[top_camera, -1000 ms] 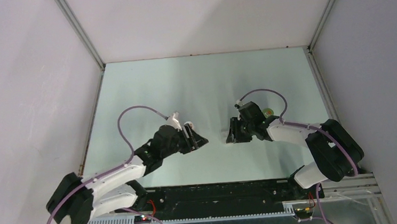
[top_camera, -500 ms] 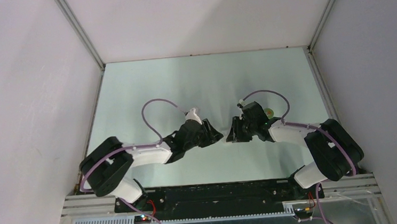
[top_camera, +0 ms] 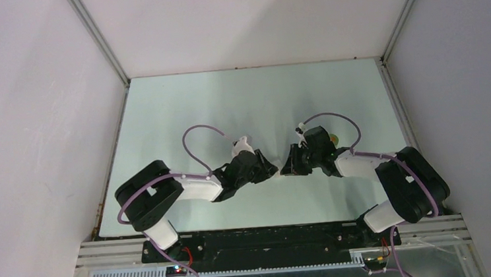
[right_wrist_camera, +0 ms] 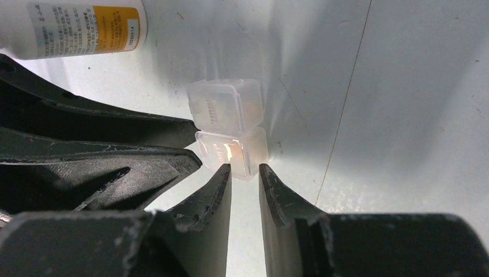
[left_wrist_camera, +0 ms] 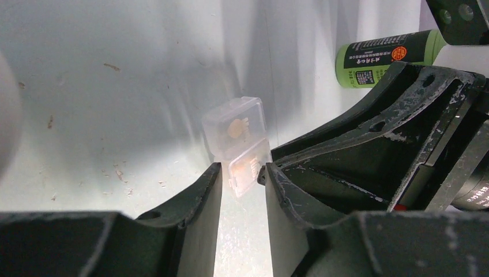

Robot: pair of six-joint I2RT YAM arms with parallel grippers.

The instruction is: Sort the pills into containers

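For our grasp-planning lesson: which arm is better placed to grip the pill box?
Probably left: the pill box sits partly inside the left gripper; the right gripper, set narrower, stops short of it.

Both arms reach inward from bases at near edge, elbows bent outward, forearms low and angled twd centre. L arm [top_camera: 190,189] comes in from the left, R arm [top_camera: 364,163] from the right, wrists pitched down. L gripper [top_camera: 270,170] and R gripper [top_camera: 287,166] face each other, tips nearly meeting at mid-table. L gripper [left_wrist_camera: 242,173] jaws stand a narrow gap apart; R gripper [right_wrist_camera: 244,171] jaws likewise, slightly narrower.
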